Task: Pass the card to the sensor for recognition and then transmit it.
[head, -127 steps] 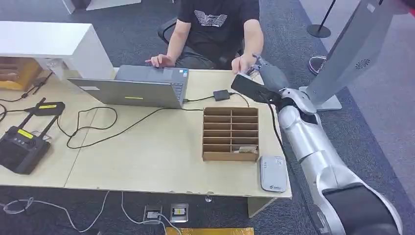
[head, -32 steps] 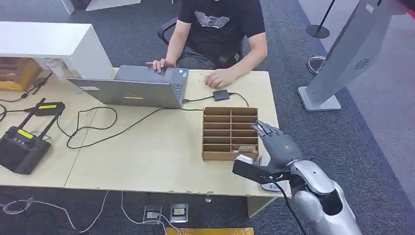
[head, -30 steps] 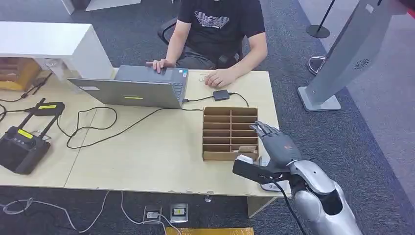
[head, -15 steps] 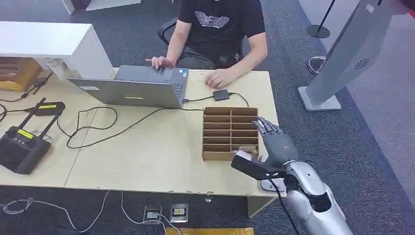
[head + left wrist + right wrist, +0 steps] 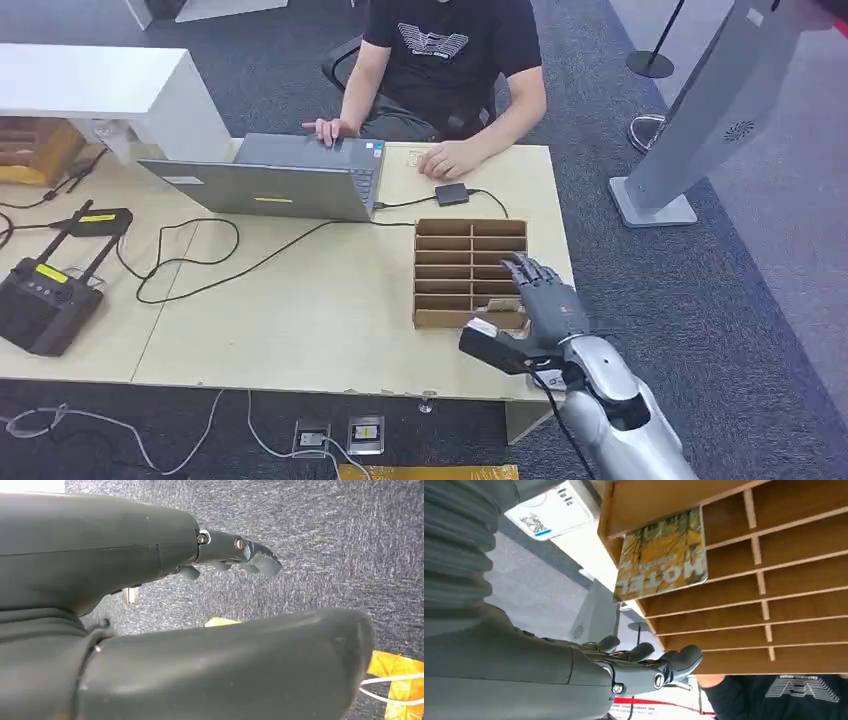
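Right hand at the card rack, reaching for the 1 card left in it

The table [image 5: 300,330] carries the cardboard rack [image 5: 470,272], a person typing beyond it; the white sensor [image 5: 551,511] lies just beside the rack's near right corner; the card [image 5: 661,555] leans in the rack's nearest right slot, its long axis across the slot; the right hand [image 5: 545,300] hovers over that side, fingers [image 5: 644,662] spread and holding nothing, card just ahead of the thumb; the left hand [image 5: 235,555] hangs over the floor, fingers extended, far off, so the right is likely the picker.
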You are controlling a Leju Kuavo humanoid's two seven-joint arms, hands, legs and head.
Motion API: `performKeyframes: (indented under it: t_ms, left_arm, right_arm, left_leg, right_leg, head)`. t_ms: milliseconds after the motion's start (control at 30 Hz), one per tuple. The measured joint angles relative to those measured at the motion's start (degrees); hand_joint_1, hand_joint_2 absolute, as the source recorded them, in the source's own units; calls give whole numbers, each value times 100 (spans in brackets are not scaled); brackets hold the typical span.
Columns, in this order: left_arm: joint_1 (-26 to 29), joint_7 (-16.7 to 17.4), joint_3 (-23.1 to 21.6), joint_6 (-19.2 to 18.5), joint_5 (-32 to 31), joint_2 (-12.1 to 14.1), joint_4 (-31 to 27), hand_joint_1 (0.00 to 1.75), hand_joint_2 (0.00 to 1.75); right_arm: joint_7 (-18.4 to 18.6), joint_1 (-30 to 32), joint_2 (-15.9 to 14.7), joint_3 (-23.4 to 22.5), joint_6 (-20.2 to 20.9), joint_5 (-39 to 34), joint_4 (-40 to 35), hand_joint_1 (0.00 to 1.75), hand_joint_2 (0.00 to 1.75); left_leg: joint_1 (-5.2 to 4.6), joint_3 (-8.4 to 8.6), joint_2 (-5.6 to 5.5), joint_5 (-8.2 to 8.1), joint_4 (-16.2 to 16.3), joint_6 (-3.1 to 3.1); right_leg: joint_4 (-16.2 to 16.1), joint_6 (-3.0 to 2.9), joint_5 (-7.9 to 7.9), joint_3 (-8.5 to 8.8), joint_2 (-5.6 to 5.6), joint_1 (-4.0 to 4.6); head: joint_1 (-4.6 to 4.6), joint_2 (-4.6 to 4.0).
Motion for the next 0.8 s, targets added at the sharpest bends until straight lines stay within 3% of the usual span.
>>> performKeyframes:
  t_ms: [567, 600, 700, 733, 767, 800]
  left_arm:
    - [-8, 0, -72, -26, 35, 2, 0, 0, 0]
    - [-8, 0, -72, -26, 35, 2, 0, 0, 0]
    - [-8, 0, -72, -26, 35, 2, 0, 0, 0]
    - [-8, 0, -74, -24, 39, 2, 0, 0, 0]
    - [-8, 0, -81, -13, 48, 2, 0, 0, 0]
    - [-8, 0, -83, -13, 55, 2, 0, 0, 0]
  right_arm:
    - [-94, -112, 223, -42, 15, 55, 212, 0, 175]
    - [-96, -116, 227, -42, 15, 57, 216, 17, 175]
    - [-96, -118, 227, -42, 15, 57, 219, 17, 175]
    - [-96, -126, 227, -42, 17, 59, 229, 35, 175]
    - [-103, -141, 229, -44, 33, 129, 256, 175, 175]
    - [-103, -143, 229, -44, 42, 157, 262, 175, 175]
  left_leg:
    - [0, 1, 0, 0, 0, 0]
    - [0, 1, 0, 0, 0, 0]
    - [0, 1, 0, 0, 0, 0]
    - [0, 1, 0, 0, 0, 0]
    - [0, 1, 0, 0, 0, 0]
    - [0, 1, 0, 0, 0, 0]
  right_leg:
    - [0, 0, 0, 0, 1, 0]
    - [0, 0, 0, 0, 1, 0]
    - [0, 0, 0, 0, 1, 0]
    - [0, 0, 0, 0, 1, 0]
    - [0, 0, 0, 0, 0, 0]
    - [0, 0, 0, 0, 1, 0]
  head:
    - [0, 0]
    - [0, 0]
    - [0, 0]
    - [2, 0]
    - [2, 0]
    - [0, 0]
